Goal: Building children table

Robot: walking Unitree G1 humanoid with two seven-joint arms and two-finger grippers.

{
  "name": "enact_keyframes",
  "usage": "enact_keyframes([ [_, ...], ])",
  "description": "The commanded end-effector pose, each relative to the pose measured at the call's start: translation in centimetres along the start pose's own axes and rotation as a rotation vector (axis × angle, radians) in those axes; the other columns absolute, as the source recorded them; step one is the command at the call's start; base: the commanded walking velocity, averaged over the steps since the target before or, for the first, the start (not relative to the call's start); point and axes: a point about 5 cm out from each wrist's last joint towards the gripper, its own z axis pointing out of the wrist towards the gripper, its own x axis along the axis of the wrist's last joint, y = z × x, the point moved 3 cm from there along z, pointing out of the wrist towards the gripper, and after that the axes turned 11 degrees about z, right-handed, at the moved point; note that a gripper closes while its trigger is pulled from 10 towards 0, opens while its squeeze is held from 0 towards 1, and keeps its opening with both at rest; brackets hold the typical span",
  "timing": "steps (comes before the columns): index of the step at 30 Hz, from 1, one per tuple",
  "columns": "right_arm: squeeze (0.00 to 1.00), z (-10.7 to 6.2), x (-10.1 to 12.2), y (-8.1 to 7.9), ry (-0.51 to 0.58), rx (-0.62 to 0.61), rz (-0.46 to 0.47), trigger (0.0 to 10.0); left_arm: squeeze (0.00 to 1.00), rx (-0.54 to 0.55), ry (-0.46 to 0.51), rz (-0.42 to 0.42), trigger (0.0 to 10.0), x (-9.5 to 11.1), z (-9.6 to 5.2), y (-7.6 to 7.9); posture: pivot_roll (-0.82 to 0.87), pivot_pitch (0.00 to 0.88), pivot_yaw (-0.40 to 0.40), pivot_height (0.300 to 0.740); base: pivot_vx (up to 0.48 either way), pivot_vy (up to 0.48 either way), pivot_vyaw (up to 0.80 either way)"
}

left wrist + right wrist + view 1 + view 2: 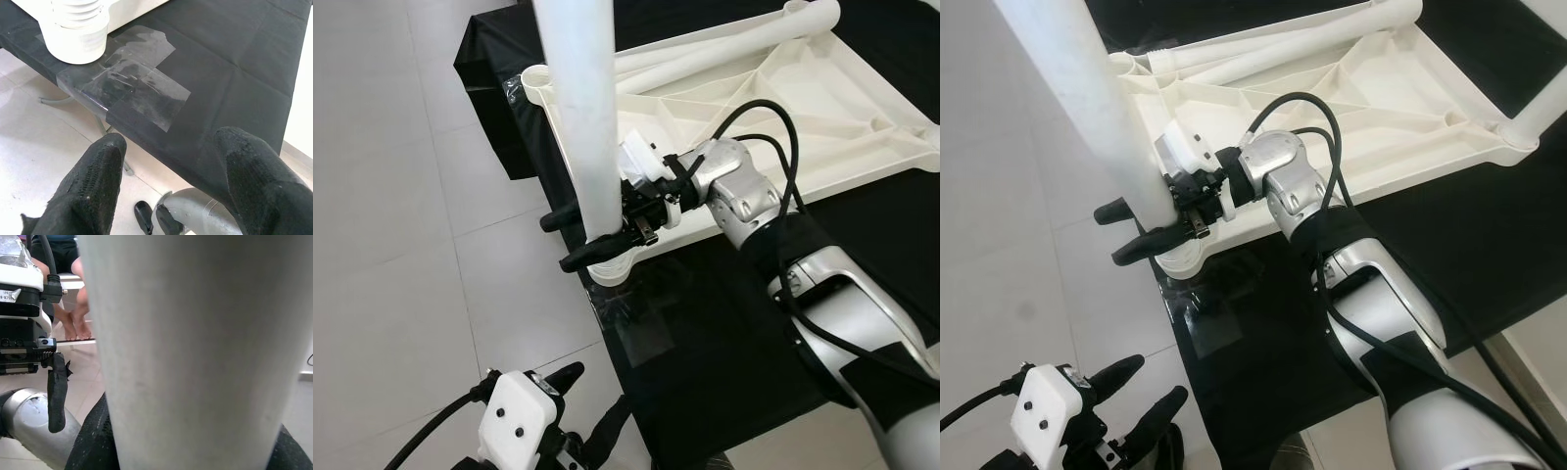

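The white plastic tabletop [822, 108] lies upside down on a black-covered table [724, 333]. A thick white table leg [582, 117] stands upright in the near-left corner socket [612, 266]. My right gripper [560, 243] is shut on this leg just above the socket, one black finger on each side. In the right wrist view the leg [195, 347] sits between the fingers. My left gripper [1141, 390] hangs low beside the table's near edge, open and holding nothing. Its wrist view looks past the fingertips [98, 186] at the ribbed socket [78, 29].
Another white leg [724, 44] lies across the far side of the tabletop. A further leg [1538, 108] rises at the right corner. Clear tape [132, 73] covers the black cloth by the socket. Tiled floor [391, 245] lies to the left. A person's bare feet [73, 318] are beyond.
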Motion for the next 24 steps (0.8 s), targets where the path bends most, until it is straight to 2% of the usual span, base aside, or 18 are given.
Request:
enact_keyframes([
  [1,0.0,0.7,-3.6,-0.8,-0.075,0.045,0.148,10.0,0.0,-0.016,-0.012,-0.008,10.0,-0.1,-0.3,0.4,0.18,0.369,-0.023,0.74,0.0,0.0,0.0],
  [5,0.0,1.0,-3.0,-0.3,-0.003,0.036,0.166,10.0,0.0,-0.013,-0.013,-0.009,10.0,-0.1,-0.4,0.5,0.18,0.366,-0.027,0.74,0.0,0.0,0.0],
  [10,0.0,1.0,-2.8,-0.2,0.03,0.029,0.172,10.0,0.0,-0.012,-0.013,-0.01,10.0,-0.1,-0.4,0.5,0.19,0.362,-0.028,0.74,0.0,0.0,0.0],
  [11,0.0,0.8,-2.5,0.0,0.082,0.011,0.175,10.0,0.0,-0.011,-0.013,-0.01,10.0,-0.1,-0.4,0.5,0.19,0.362,-0.028,0.74,0.0,0.0,0.0],
  [14,0.0,0.8,-2.5,0.0,0.082,0.011,0.175,10.0,0.0,-0.011,-0.013,-0.01,10.0,-0.1,-0.4,0.5,0.19,0.362,-0.028,0.74,0.0,0.0,0.0],
  [17,0.0,-0.1,-2.4,0.2,0.173,-0.039,0.162,10.0,0.0,-0.009,-0.016,-0.007,10.0,-0.1,-0.3,0.3,0.17,0.355,-0.017,0.74,0.0,0.0,0.0],
  [21,0.0,-0.4,-2.5,0.3,0.199,-0.056,0.155,10.0,0.0,-0.009,-0.018,-0.006,10.0,-0.1,-0.2,0.2,0.17,0.353,-0.018,0.74,0.0,0.0,0.0],
  [23,0.0,-0.9,-3.2,0.8,0.209,-0.227,0.13,10.0,0.0,-0.008,-0.016,-0.002,10.0,-0.2,0.0,0.0,0.14,0.34,-0.026,0.74,0.0,0.0,0.0],
  [24,0.0,-0.9,-3.2,0.8,0.209,-0.227,0.13,10.0,0.0,-0.008,-0.016,-0.002,10.0,-0.2,0.0,0.0,0.14,0.34,-0.026,0.74,0.0,0.0,0.0],
])
